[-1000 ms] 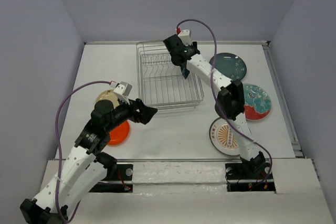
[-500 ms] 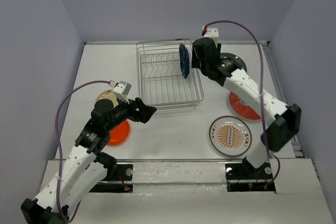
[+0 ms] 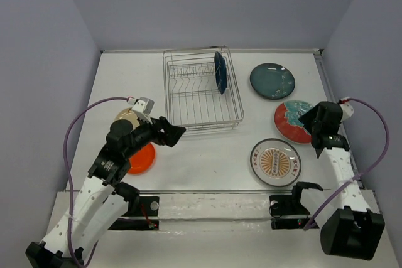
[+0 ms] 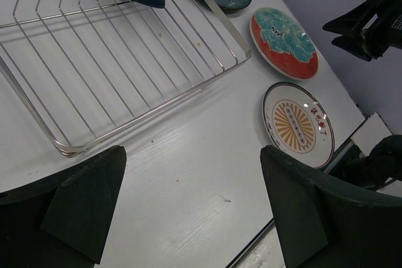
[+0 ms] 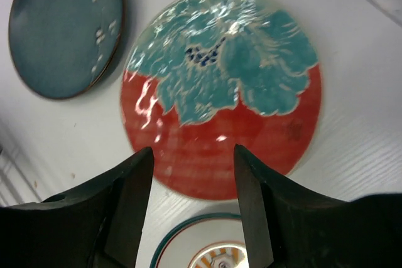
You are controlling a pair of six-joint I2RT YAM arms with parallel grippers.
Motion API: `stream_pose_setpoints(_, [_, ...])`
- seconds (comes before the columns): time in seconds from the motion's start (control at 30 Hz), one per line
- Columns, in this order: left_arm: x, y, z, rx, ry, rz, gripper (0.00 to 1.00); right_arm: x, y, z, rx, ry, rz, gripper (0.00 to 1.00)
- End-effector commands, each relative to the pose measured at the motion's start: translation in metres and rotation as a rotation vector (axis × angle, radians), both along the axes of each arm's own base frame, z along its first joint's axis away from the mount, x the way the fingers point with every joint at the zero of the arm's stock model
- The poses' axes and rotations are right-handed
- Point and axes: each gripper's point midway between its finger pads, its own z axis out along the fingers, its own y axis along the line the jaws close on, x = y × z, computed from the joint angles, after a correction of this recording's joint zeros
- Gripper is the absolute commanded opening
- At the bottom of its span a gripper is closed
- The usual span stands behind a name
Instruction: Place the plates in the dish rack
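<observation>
Right tool (image 5: 193, 152) hangs released, empty, over the red plate (image 5: 264, 130), apparently aligned to grasp it; dark blue plate (image 3: 220, 72) stands upright, wedged in the dish rack (image 3: 202, 119).

The rack (image 4: 157, 105) is bare shiny metal wire. Under the right hand (image 5: 193, 152), the red plate (image 5: 220, 92) is glossy and glazed, catching glints; the teal plate (image 5: 66, 29) beyond looks duller, speckled. The bench (image 4: 188, 174) is matt white, faintly grained.
</observation>
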Motion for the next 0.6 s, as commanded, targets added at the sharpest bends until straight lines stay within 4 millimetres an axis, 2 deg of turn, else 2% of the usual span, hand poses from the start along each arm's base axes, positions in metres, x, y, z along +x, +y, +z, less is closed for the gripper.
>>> stream_pose_setpoints(0.0, [-0.003,0.001,0.020,-0.031,-0.071,-0.013,0.99,0.006,-0.029,-0.009,0.138,-0.099,-0.078,0.61])
stream_pose_setpoints(0.03, [-0.004,0.001,0.021,-0.034,-0.076,-0.016,0.99,0.003,-0.033,-0.017,0.172,-0.089,-0.081,0.63])
stream_pose_setpoints(0.07, [-0.006,0.002,0.024,-0.038,-0.088,-0.017,0.99,-0.003,-0.056,-0.020,0.180,-0.102,-0.152,0.66])
stream_pose_setpoints(0.1, [-0.007,0.002,0.025,-0.043,-0.092,-0.019,0.99,-0.010,-0.063,-0.035,0.200,-0.084,-0.186,0.67])
stream_pose_setpoints(0.13, [-0.008,0.002,0.027,-0.046,-0.099,-0.022,0.99,-0.013,-0.064,-0.043,0.245,-0.077,-0.187,0.68])
stream_pose_setpoints(0.17, [-0.010,0.002,0.029,-0.051,-0.109,-0.024,0.99,-0.018,-0.073,-0.050,0.277,-0.089,-0.230,0.69])
stream_pose_setpoints(0.27, [-0.013,0.003,0.033,-0.058,-0.127,-0.030,0.99,-0.017,-0.075,-0.060,0.328,-0.100,-0.239,0.73])
stream_pose_setpoints(0.33, [-0.017,0.001,0.036,-0.062,-0.135,-0.041,0.99,-0.015,-0.069,-0.073,0.380,-0.069,-0.211,0.74])
stream_pose_setpoints(0.4, [-0.019,0.000,0.036,-0.064,-0.137,-0.046,0.99,-0.010,-0.067,-0.076,0.402,-0.078,-0.186,0.74])
stream_pose_setpoints(0.47, [-0.020,-0.001,0.037,-0.064,-0.140,-0.052,0.99,-0.009,-0.057,-0.083,0.455,-0.072,-0.155,0.75])
stream_pose_setpoints(0.57, [-0.022,-0.002,0.037,-0.066,-0.142,-0.060,0.99,-0.001,-0.057,-0.087,0.477,-0.115,-0.159,0.71])
